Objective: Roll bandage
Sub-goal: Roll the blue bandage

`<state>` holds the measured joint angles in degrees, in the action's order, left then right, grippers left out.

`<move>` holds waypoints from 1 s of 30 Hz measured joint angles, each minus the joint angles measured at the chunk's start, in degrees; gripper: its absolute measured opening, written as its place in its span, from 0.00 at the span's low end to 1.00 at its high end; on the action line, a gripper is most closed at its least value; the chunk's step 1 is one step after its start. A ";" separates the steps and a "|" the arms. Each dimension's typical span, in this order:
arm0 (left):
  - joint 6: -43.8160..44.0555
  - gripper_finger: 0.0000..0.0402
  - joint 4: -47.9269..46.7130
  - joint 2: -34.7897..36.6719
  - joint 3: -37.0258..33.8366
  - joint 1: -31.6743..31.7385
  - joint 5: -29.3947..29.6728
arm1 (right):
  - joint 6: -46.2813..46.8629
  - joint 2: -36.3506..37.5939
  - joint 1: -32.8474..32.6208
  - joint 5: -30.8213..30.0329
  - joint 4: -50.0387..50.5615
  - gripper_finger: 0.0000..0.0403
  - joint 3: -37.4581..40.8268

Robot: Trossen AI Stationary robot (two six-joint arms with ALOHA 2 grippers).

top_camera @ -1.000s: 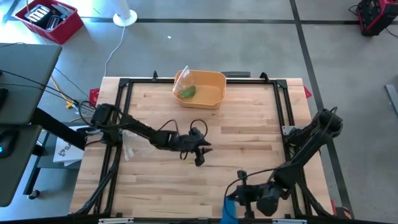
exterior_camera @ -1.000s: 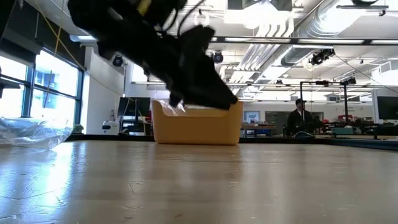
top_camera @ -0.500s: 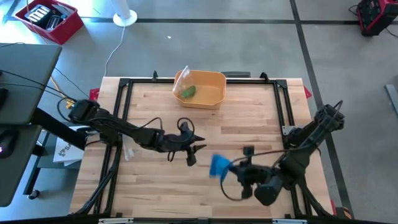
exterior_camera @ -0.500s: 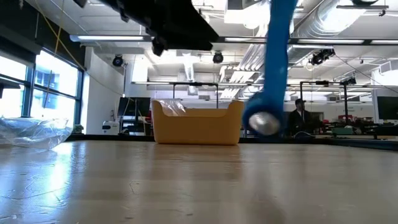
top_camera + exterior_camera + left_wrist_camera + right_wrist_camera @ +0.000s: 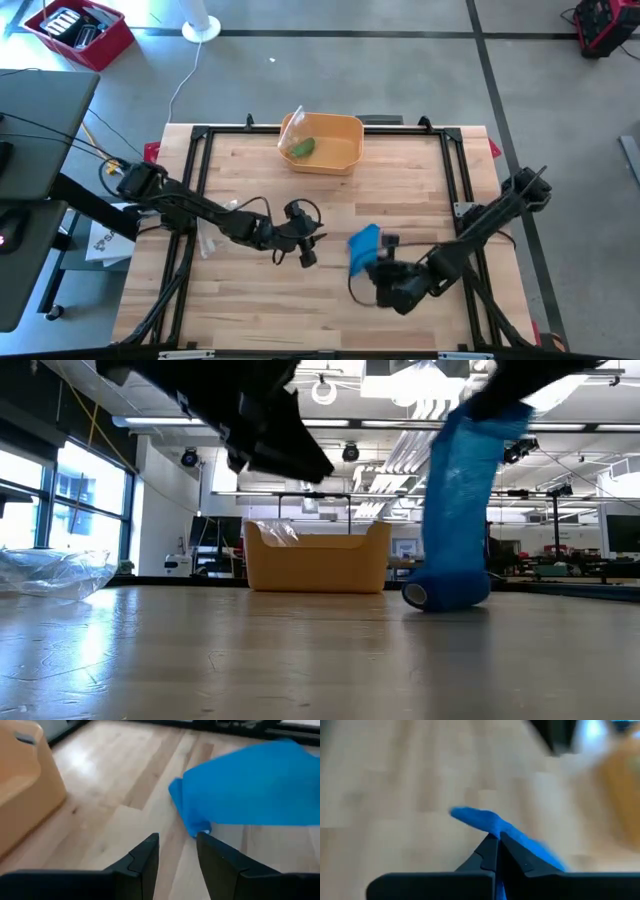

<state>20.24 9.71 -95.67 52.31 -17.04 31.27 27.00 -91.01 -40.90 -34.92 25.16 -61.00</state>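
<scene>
High view: right gripper, lower centre of frame, pinches the blue fabric bandage; left gripper just left of it, fingers parted, empty.
Low view: bandage's rolled end touches the wooden table, strip hanging upright; keep it taut.
Left wrist view: bandage close ahead; bring the parted fingers squarely onto its rolled end.
Right wrist view: closed fingers grip the strip's edge; hold firm.

honestly there's nothing i can read anywhere here. no labels, brand names, numbers or signs come through in any of the views.
</scene>
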 joint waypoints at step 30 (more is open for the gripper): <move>-17.87 0.31 0.94 -21.73 19.02 -0.12 -16.61 | 7.62 -8.21 -10.23 0.22 -31.87 0.00 12.71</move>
<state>2.36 10.65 -117.41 71.33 -17.16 14.66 34.63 -99.22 -51.14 -34.70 -6.71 -48.29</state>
